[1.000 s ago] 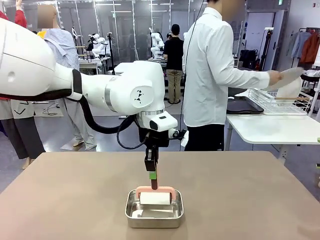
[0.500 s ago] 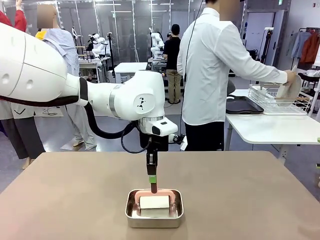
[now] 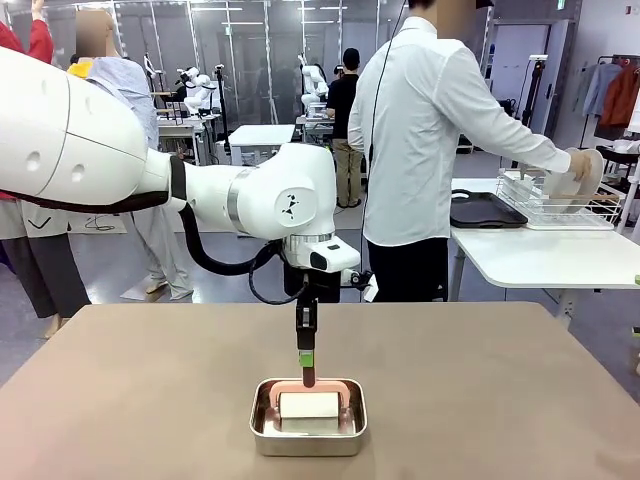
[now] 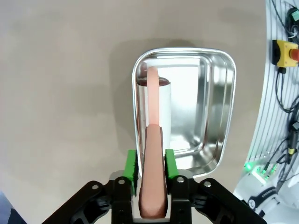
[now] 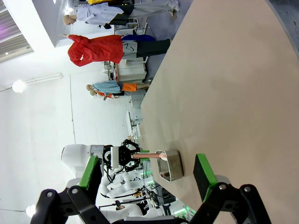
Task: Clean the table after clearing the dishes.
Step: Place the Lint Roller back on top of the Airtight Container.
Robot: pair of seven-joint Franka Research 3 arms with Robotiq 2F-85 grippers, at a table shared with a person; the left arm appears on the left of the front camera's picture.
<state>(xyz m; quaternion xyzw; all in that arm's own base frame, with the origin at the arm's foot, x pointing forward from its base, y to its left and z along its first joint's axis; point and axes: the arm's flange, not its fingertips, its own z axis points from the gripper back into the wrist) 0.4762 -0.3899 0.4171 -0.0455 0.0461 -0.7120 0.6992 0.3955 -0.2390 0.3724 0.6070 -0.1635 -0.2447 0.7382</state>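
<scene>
The left gripper [image 3: 307, 366] hung over a steel pan [image 3: 308, 417] near the front middle of the table [image 3: 480, 390]. In the left wrist view its green pads [image 4: 131, 165] flanked the pink handle [image 4: 153, 186] of a white wiper [image 4: 184, 107] lying in the pan; whether the pads pressed the handle or stood just off it could not be made out, and the handle's near end showed between the fingers. From the front, the pan's wall cut off the lower part of the wiper [image 3: 308, 405].

The right gripper [image 5: 147, 175] had its jaws wide apart with nothing between them, the tabletop running sideways beyond and the pan [image 5: 170, 164] small in the distance.

At a white side table [image 3: 540, 255] a person in a white shirt [image 3: 420, 140] held a plate [image 3: 584, 172] at a wire rack [image 3: 555, 205], next to a dark tray [image 3: 488, 210]. The rack's contents were too small to tell, and the person's other arm was hidden behind the body.
</scene>
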